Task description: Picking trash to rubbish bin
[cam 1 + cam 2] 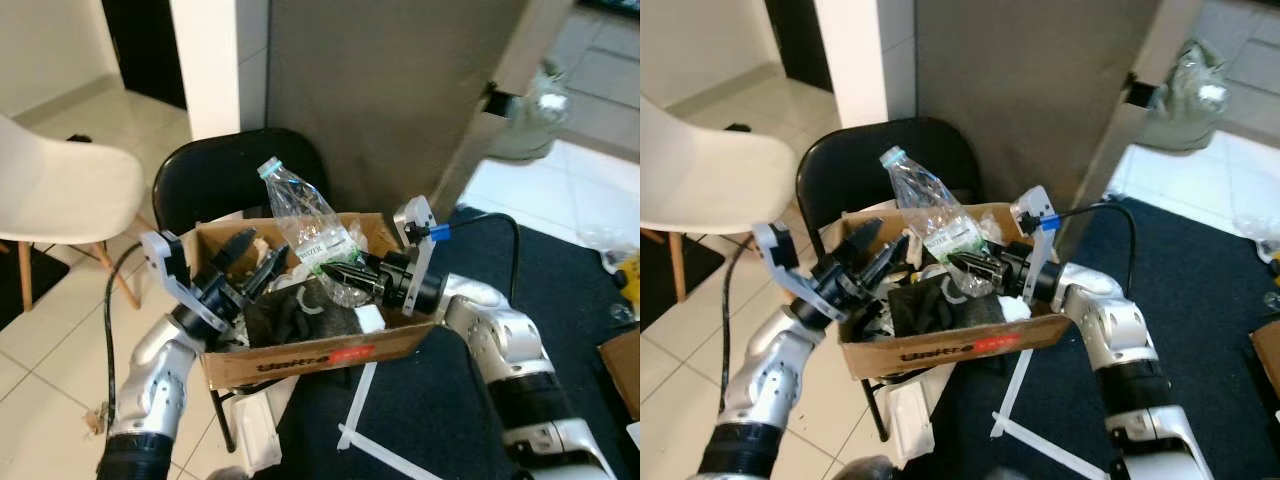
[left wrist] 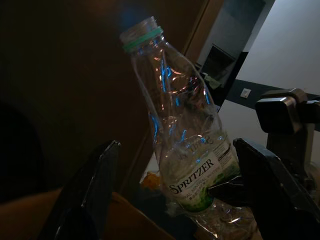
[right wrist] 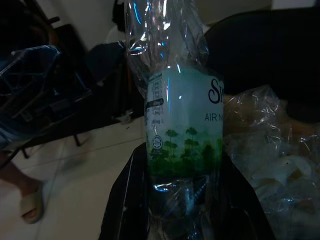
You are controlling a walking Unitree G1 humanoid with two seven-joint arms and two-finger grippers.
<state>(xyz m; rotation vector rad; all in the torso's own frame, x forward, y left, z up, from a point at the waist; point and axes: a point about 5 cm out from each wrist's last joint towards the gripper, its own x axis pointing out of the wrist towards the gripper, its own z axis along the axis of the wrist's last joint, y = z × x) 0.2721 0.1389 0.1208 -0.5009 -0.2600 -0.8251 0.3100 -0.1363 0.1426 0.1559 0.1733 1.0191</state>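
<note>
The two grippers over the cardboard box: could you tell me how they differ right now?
The right gripper is shut on the crushed plastic bottle, holding it tilted above the cardboard box. The left gripper is open and holds nothing, its fingers spread toward the bottle. Both hover over the box.

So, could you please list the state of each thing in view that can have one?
Clear crumpled plastic bottle: capless, tilted, held above the box.
Right gripper: jaws shut on the bottle's lower end.
Left gripper: jaws open, over the box, beside the bottle.
Brown cardboard box: open, holding trash, resting on the chair.
Black chair: upright.
</note>
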